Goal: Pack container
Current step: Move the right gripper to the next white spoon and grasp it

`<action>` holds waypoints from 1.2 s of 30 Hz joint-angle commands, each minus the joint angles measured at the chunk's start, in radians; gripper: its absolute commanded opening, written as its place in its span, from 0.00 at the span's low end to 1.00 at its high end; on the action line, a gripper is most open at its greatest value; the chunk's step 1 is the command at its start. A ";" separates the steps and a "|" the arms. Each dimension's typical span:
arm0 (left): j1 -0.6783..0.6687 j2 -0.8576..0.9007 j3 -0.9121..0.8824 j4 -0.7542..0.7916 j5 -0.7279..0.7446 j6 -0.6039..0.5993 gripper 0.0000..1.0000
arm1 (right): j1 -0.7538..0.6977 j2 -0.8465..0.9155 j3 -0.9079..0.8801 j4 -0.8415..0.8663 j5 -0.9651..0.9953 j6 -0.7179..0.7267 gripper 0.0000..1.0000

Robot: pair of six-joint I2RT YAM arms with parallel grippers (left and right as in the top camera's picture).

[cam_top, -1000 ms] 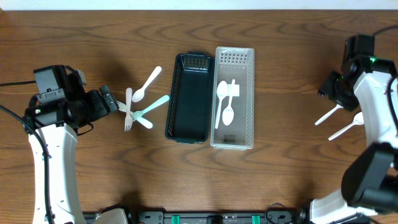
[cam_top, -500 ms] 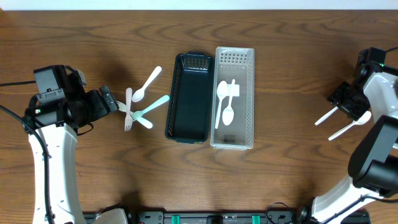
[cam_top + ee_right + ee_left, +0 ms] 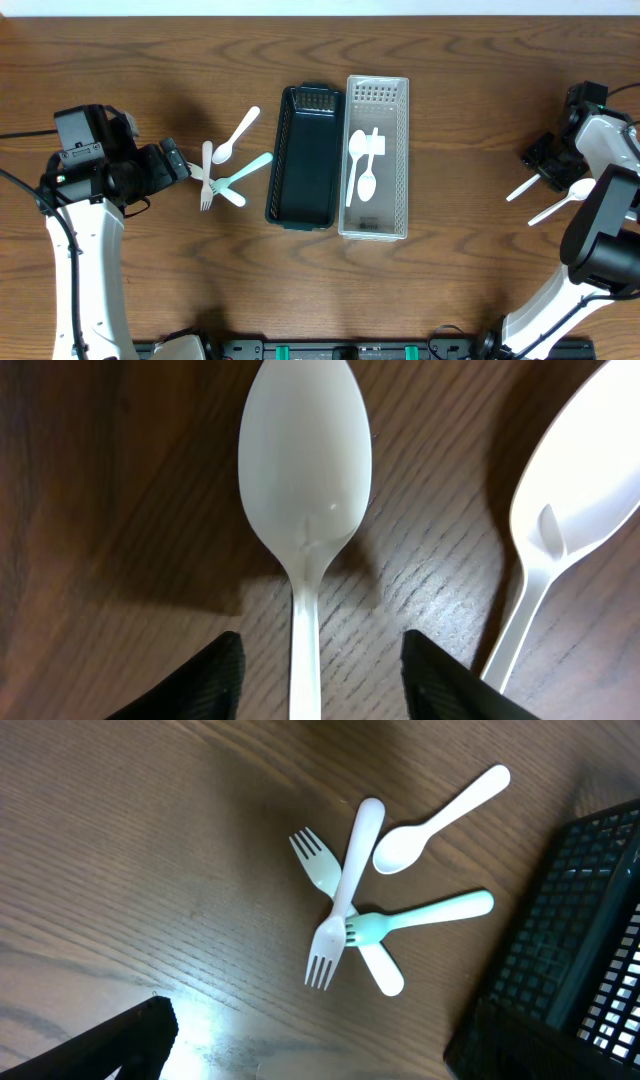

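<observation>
The right arm reaches in from the right edge of the overhead view, its wrist bent down over the dark-brown wood-grain table. The right gripper is parted moderately, its black fingers either side of the thin handle of a glossy white plastic spoon without pinching it. That spoon lies flat, bowl up. A second white plastic spoon lies just beside it, with a ridge running down its neck.

The left arm is folded at the left of the frame, and the left gripper points toward a small heap of cutlery. It looks spread wide and holds nothing.

The heap is made up of:
- a long white plastic fork, which crosses
- a shorter white fork,
- a mint-green plastic fork and
- a rounded white spoon.

At centre, a black plastic mesh basket stands touching a clear perforated plastic basket. The clear basket holds two white spoons.
</observation>
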 commanded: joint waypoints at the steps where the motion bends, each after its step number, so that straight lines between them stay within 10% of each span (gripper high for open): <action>1: 0.005 -0.005 0.026 -0.003 -0.013 0.017 0.98 | -0.008 0.017 0.003 0.009 0.003 0.029 0.50; 17: 0.005 -0.005 0.026 -0.002 -0.013 0.017 0.98 | -0.010 0.042 -0.001 0.019 0.037 0.096 0.44; 24: 0.005 -0.005 0.026 -0.003 -0.013 0.017 0.98 | -0.010 0.042 -0.008 0.018 0.037 0.095 0.25; 36: 0.005 -0.005 0.026 -0.002 -0.013 0.017 0.98 | -0.011 0.042 -0.079 0.054 0.037 0.096 0.34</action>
